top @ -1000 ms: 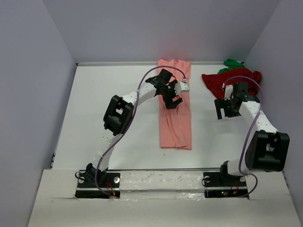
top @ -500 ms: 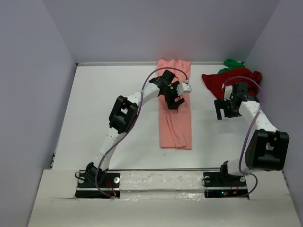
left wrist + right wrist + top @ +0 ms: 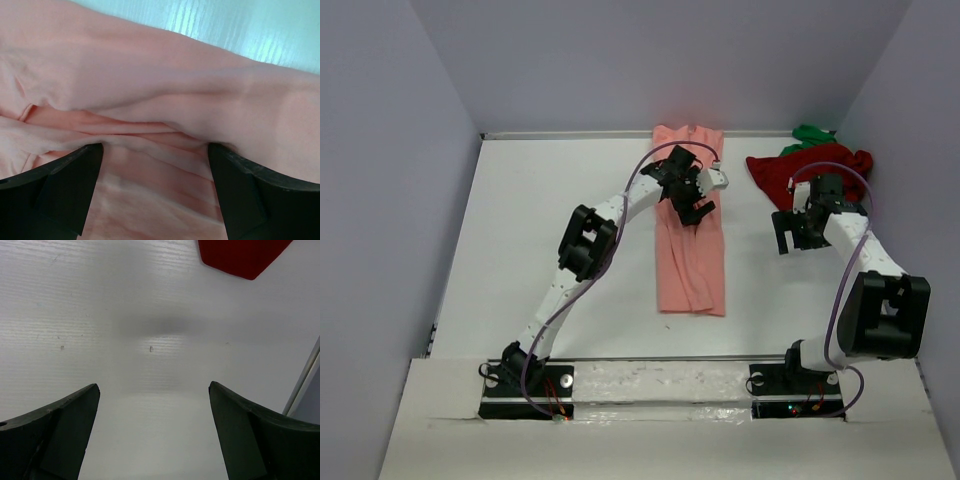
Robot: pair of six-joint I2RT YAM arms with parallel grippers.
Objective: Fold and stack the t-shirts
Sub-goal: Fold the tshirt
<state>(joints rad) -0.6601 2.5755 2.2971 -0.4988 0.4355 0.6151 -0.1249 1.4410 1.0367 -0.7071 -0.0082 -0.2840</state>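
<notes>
Salmon-pink t-shirt (image 3: 150, 85) beneath left gripper (image 3: 155, 150), jaws wide | right gripper (image 3: 154, 387) wide (over table (image 3: 75, 300))

Table (image 3: 540, 230): flat white top with a faint streaked grain, filling the floor of the enclosure.
Back wall (image 3: 650, 60): plain pale grey-lavender panel, upright at the table's far edge.
Left wall (image 3: 380, 200) and right wall (image 3: 920, 120): matching panels that closed in both sides.
Edge strip (image 3: 570, 134): thin pale line where table met back wall.
Front board (image 3: 660, 440): white, rough-edged, along the near side.
Specks (image 3: 151, 348): a few tiny dark marks on the tabletop, beneath a soft grey shadow (image 3: 165, 325).
</notes>
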